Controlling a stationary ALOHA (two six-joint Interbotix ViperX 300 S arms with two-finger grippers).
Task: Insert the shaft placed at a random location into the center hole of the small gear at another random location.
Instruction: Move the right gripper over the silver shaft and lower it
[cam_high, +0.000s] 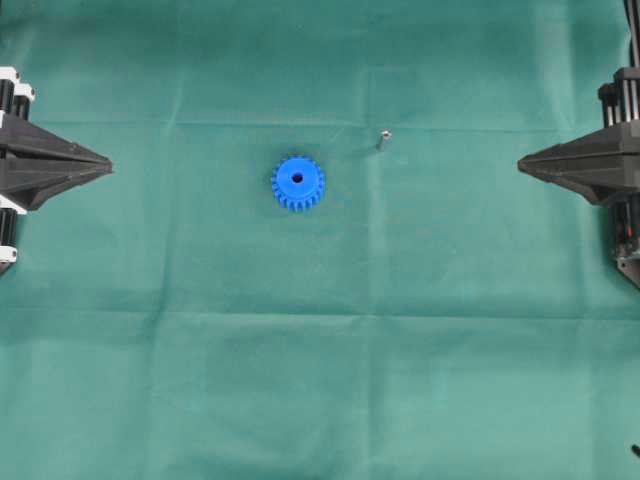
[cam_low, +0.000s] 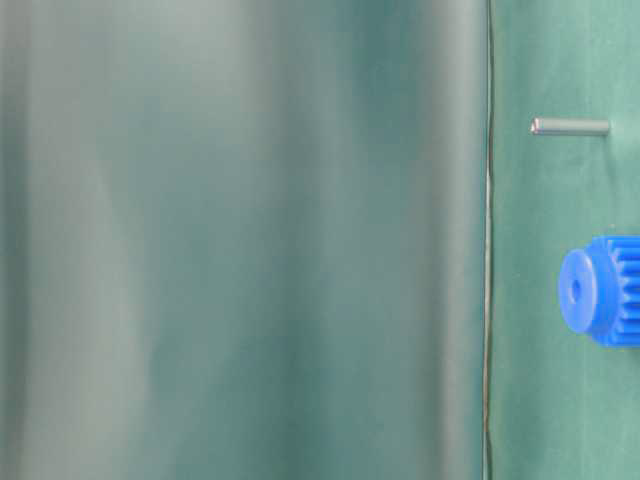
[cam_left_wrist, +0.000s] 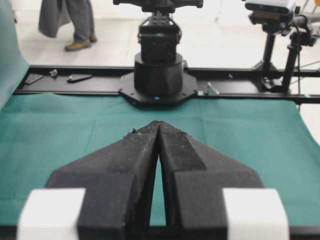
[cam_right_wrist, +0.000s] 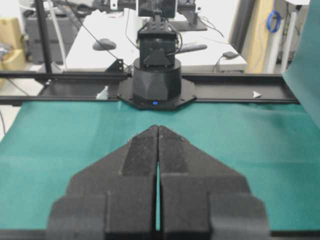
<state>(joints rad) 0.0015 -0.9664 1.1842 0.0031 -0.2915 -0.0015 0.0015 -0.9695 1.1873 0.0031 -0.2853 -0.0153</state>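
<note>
The small gear (cam_high: 297, 183), bright blue with a raised hub, lies flat near the middle of the green cloth; its center hole (cam_high: 297, 179) faces up and shows nothing in it. The shaft (cam_high: 383, 139), a tiny silver pin, stands upright on the cloth up and to the right of the gear, apart from it. The table-level view shows the gear (cam_low: 605, 290) and the shaft (cam_low: 570, 126) at its right edge. My left gripper (cam_high: 108, 166) rests at the far left, shut and holding nothing. Far right, my right gripper (cam_high: 522, 165) is likewise shut with nothing in it. Neither wrist view shows the gear or shaft.
Green cloth (cam_high: 320, 360) covers the table. Each wrist view looks across the cloth at the opposite arm's black base (cam_left_wrist: 157, 75) (cam_right_wrist: 155, 82) on a black rail. A blurred green fold fills most of the table-level view.
</note>
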